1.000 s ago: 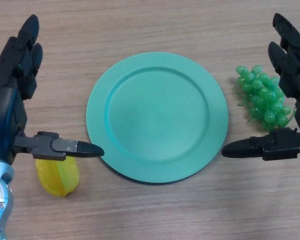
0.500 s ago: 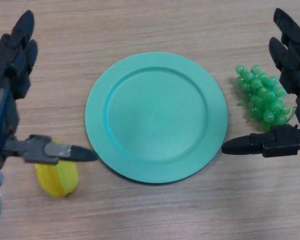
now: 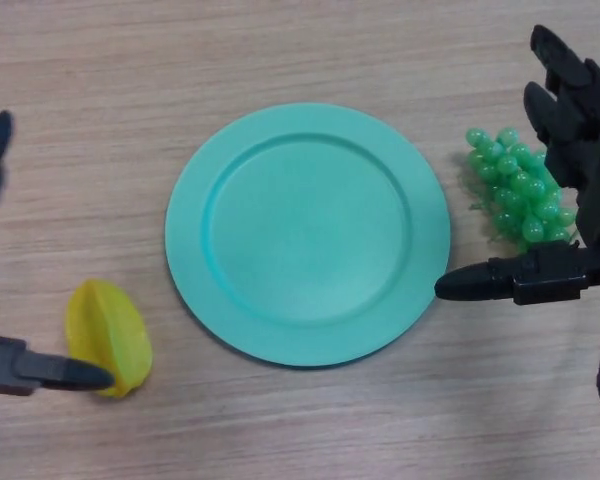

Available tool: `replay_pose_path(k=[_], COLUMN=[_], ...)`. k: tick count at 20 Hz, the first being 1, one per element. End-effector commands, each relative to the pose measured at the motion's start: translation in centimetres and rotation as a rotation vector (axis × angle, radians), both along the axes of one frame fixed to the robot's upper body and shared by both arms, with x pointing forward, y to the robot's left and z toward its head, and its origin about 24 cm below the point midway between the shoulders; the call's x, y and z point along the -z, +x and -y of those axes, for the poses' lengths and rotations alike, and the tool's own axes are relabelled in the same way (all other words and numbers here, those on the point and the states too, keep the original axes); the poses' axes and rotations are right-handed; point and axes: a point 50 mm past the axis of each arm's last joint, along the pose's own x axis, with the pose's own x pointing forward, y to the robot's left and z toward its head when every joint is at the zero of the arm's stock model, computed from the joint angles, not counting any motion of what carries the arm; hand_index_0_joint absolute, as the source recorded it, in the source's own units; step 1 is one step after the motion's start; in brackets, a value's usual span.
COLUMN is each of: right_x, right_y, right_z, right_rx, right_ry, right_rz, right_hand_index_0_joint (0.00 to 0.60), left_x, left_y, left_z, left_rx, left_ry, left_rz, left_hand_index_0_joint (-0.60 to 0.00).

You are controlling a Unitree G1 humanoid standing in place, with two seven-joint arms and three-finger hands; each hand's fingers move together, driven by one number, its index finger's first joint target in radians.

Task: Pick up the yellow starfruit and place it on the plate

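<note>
The yellow starfruit [image 3: 108, 335] lies on the wooden table at the lower left, just left of the green plate [image 3: 308, 232]. My left hand [image 3: 35, 367] is open at the left edge; its thumb reaches in low, with the tip over the starfruit's lower left, and a fingertip shows higher up at the edge. My right hand [image 3: 570, 150] is open and empty at the right, with straight fingers pointing away and the thumb pointing toward the plate's right rim.
A bunch of green grapes [image 3: 520, 187] lies right of the plate, partly under my right hand. The rest of the wooden table is bare.
My left hand has pulled back to the left and down, uncovering most of the starfruit. The right hand, plate, grapes and starfruit have hardly moved.
</note>
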Motion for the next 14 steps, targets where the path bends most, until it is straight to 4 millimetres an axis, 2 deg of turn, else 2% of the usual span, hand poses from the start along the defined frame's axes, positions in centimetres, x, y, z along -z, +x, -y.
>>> replay_pose_path(k=[1,7,14], right_x=[-3.1,-2.7,-2.8], right_y=[-0.6,-0.6,-1.1], right_z=[-0.2,-0.5,-0.2], right_rx=[-0.036,-0.048,-0.053], right_ry=[-0.021,-0.014,0.021], right_rz=[0.216,0.207,0.195], right_hand_index_0_joint=[0.0,0.0,0.0], left_x=[-1.7,0.6,3.4], left_y=[-1.0,-0.4,0.3], left_z=[-1.3,-1.5,-1.0], left_rx=[-0.011,-0.004,-0.017], left_ry=[0.187,0.308,0.244], left_rz=[0.136,0.065,0.016], left_hand_index_0_joint=[0.0,0.0,0.0])
